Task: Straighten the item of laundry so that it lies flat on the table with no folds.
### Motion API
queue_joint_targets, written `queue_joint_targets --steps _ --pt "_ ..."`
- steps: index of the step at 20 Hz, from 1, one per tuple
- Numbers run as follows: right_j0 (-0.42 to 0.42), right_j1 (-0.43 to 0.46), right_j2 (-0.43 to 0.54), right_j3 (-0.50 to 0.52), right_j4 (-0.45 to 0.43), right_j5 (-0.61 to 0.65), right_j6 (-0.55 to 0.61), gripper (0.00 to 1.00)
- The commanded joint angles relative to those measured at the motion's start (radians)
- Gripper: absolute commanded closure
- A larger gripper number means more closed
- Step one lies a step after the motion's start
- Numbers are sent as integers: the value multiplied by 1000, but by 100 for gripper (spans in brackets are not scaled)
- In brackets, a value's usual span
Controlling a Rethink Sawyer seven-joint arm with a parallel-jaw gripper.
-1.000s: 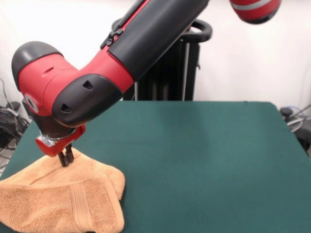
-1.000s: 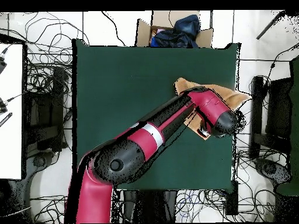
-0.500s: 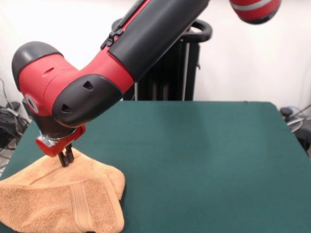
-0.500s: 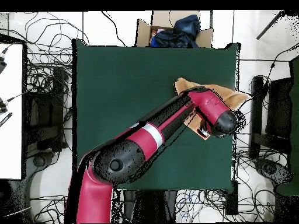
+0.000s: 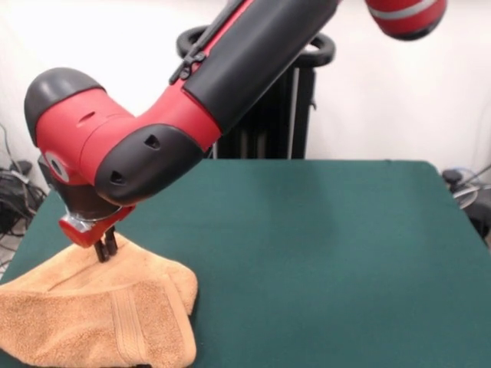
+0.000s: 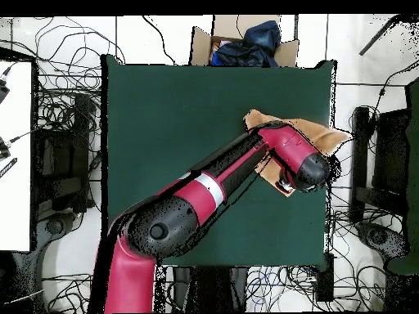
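The peach-tan terry towel [image 5: 92, 314] lies bunched and folded at the near left corner of the dark green table [image 5: 322, 253] in the front view. A woven border band runs down its front fold. My gripper [image 5: 105, 251] is shut, pinching the towel's raised back edge into a small peak. In the overhead view the towel [image 6: 315, 131] sits near the table's right edge, mostly hidden under my red and black arm [image 6: 245, 168]. The gripper itself is hidden there by the wrist.
A black pedestal [image 5: 276, 107] stands behind the table's far edge. In the overhead view a cardboard box with dark cloth [image 6: 245, 41] sits past the table's top edge. Cables lie on the floor around the table.
The arm's wrist has shifted slightly toward the table's middle. The gripper stays shut on the towel's back edge, and the towel's shape is nearly unchanged.
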Motion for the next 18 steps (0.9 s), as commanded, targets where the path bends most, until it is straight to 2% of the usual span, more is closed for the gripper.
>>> queue_joint_targets --steps 1,9,18 --pt "19 127 112 -48 -15 -33 124 100" --pt "48 187 59 -47 -93 -66 218 100" --pt "70 222 42 -38 -145 -95 228 100"
